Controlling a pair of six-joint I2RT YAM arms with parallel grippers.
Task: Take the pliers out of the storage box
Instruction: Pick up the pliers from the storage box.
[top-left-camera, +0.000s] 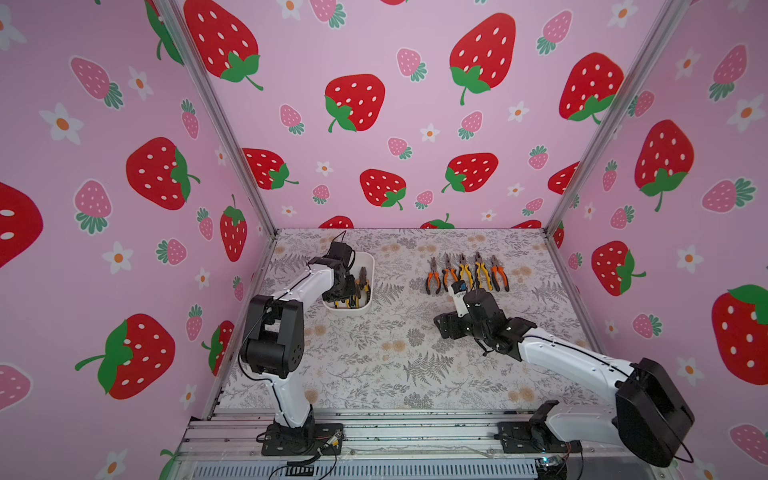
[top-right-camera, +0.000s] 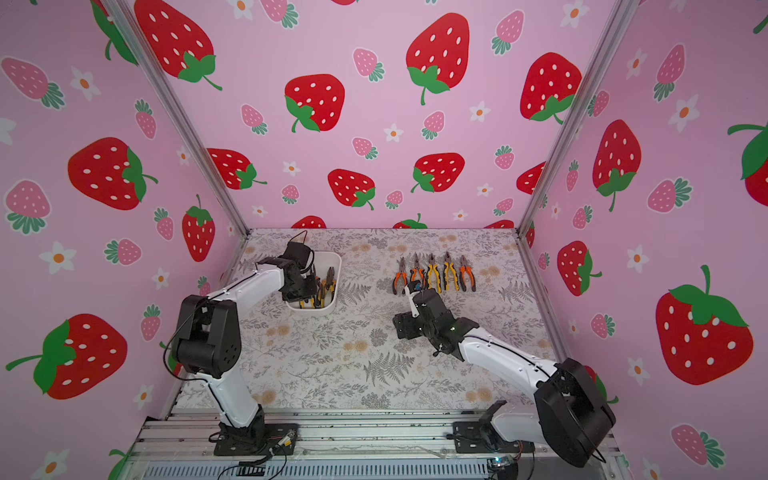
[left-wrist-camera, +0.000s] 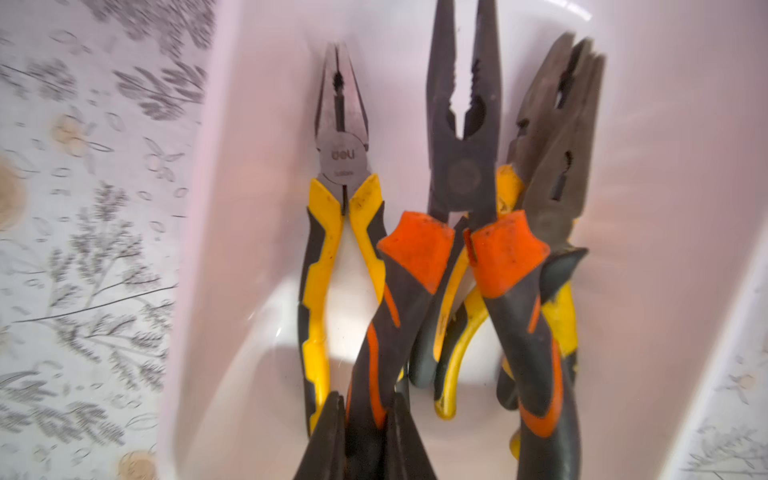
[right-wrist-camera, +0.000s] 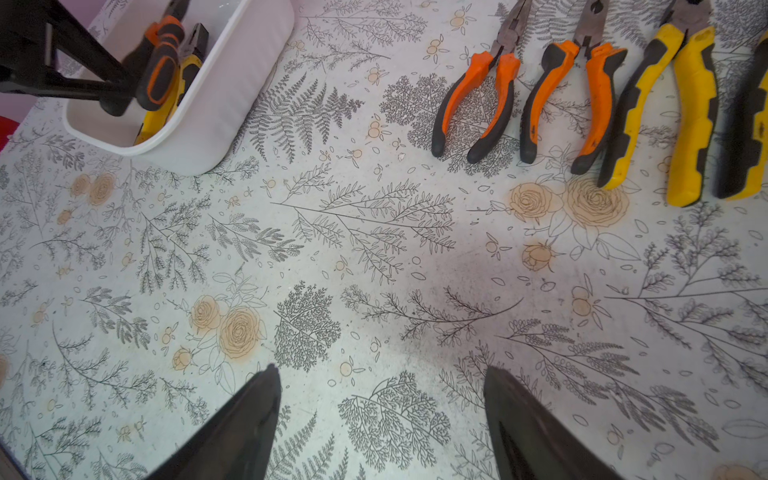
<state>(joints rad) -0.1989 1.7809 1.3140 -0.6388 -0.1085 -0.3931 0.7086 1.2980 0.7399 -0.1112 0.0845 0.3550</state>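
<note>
Nearest the left wrist lens: left gripper (left-wrist-camera: 368, 399), black fingers (left-wrist-camera: 332, 432) set narrow and pinching one handle of the orange-handled long-nose pliers (left-wrist-camera: 461, 174). Gripped inside the storage box (left-wrist-camera: 249, 174), nose toward the box end away from the gripper, metal tips slightly parted, handles crossing over yellow ones beneath. Alongside in the box, nearest one long wall, yellow-handled combination pliers (left-wrist-camera: 340, 199) lying flat with nose shut. Toward the opposite long wall, blunt-nosed yellow-handled pliers (left-wrist-camera: 557, 166) stacked on one another, exact count hard to tell. In both top views, white storage box (top-left-camera: 371, 286) (top-right-camera: 338, 286) resting on the floral table (top-left-camera: 374, 365), left arm (top-left-camera: 307, 278) bent down into it. Well apart from the box, on its right-arm side, row of five pliers (top-left-camera: 464, 272) (top-right-camera: 432, 272) laid side by side on the table, noses pointing away from the arm bases. Two orange-handled pairs nearest the box, then two yellow-handled, then one orange-handled farthest from it. On the arm-base side of the row, near its box-side end, right gripper (right-wrist-camera: 382, 374): fingers (right-wrist-camera: 257, 415) spread wide, nothing between them, poised over bare table.
</note>
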